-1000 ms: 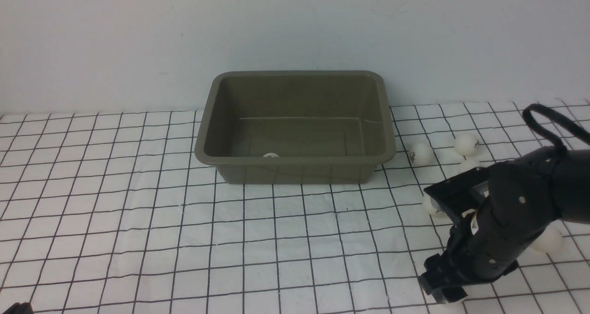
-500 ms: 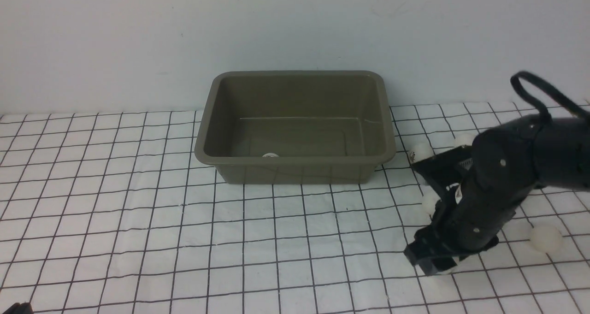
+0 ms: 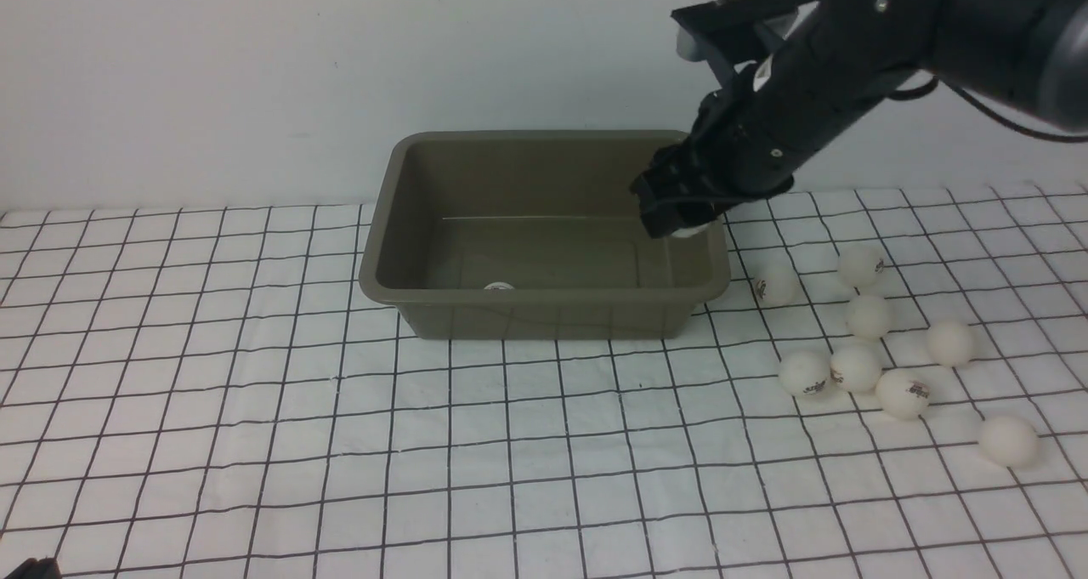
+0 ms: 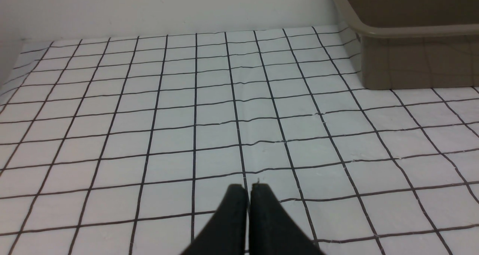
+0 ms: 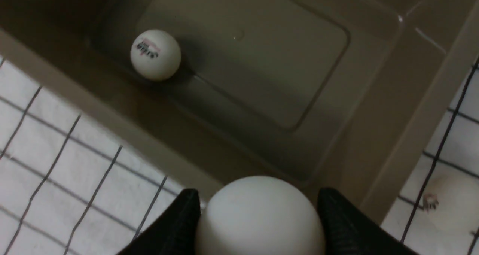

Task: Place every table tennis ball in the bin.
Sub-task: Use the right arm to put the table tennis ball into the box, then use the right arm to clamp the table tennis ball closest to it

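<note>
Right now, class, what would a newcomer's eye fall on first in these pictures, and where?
The black right arm reaches over the right end of the olive bin, its jaws shut on a white ball. Another ball lies inside the bin; eight more balls sit scattered on the checked cloth to its right.

Lab-style test bench where I work, plain off-white wall (image 3: 212, 69) behind, white cloth with a black grid (image 3: 212, 392) over my tabletop, slightly wrinkled, olive bin (image 3: 544, 317) and loose table tennis balls (image 3: 869, 317) set out on it
</note>
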Controlling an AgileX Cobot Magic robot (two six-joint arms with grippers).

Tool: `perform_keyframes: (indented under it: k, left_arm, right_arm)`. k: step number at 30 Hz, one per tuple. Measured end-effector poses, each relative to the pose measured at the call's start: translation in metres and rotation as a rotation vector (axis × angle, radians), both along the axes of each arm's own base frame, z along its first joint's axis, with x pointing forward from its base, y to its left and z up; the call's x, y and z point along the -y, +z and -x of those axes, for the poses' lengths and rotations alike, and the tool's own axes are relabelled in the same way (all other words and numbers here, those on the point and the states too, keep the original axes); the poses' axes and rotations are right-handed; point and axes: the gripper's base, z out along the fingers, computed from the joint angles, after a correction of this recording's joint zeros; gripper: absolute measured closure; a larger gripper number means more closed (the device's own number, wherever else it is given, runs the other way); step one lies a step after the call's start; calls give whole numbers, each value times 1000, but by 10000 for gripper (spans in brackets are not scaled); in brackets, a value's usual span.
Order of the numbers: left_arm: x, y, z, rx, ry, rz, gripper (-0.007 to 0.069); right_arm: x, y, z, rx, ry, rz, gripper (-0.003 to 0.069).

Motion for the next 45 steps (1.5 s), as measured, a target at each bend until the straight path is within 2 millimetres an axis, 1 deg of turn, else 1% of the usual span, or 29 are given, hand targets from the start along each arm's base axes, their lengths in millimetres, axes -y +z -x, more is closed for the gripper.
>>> perform_keyframes:
  k: [1,4,6,9,13,16,19,22,24,25,27,28,29,30,31,32,33,34,35,36,40,42,44,45]
  left_arm:
    - [0,0,0,0,0,0,629]
    - [0,0,0,0,0,0,629]
    - [0,0,0,0,0,0,629]
    - [0,0,0,0,0,0,629]
    - [0,0,0,0,0,0,629]
    - [0,0,0,0,0,0,629]
    - [0,0,0,0,0,0,629]
    - [0,0,0,0,0,0,629]
    - [0,0,0,0,0,0,629]
    - [0,0,0,0,0,0,629]
    - [0,0,0,0,0,0,629]
    - [0,0,0,0,0,0,629]
    - [0,0,0,0,0,0,629]
    - [0,0,0,0,0,0,629]
    - [0,0,0,0,0,0,629]
    - [0,0,0,0,0,0,629]
    - [0,0,0,0,0,0,629]
    - [0,0,0,0,0,0,629]
    - [0,0,0,0,0,0,629]
    - [0,0,0,0,0,0,629]
    - [0,0,0,0,0,0,629]
    - [0,0,0,0,0,0,629]
    - [0,0,0,0,0,0,629]
    - [0,0,0,0,0,0,629]
  right_arm:
    - [-6,-11,-14,-12,3,11,298]
    - [-16,-30,-35,-35,8,25,298]
    - [-22,-43,-48,-53,11,33,298]
    - [-27,-54,-57,-79,17,45,298]
    - [-28,-64,-61,-104,21,59,280]
    - [-29,-68,-62,-117,22,64,238]
    - [-29,-68,-62,-118,22,65,202]
    - [-29,-68,-62,-117,22,64,184]
    - [-27,-63,-60,-127,24,70,171]
    - [-25,-56,-57,-127,25,73,169]
    - [-14,-25,-52,-79,13,79,166]
    - [-3,-6,-49,-40,-7,82,166]
    - [5,6,-47,-14,-24,85,165]
    - [18,24,-44,21,-55,85,165]
    - [36,41,-39,50,-94,86,165]
    - [52,51,-35,61,-127,87,165]
    - [70,56,-31,59,-164,89,165]
    - [88,54,-29,46,-202,92,165]
    - [97,49,-29,29,-222,91,165]
    - [106,40,-29,6,-242,94,165]
    - [117,19,-31,-41,-269,99,165]
    - [119,6,-33,-64,-275,103,165]
    - [119,-1,-35,-72,-275,104,165]
    - [118,-10,-38,-89,-275,106,165]
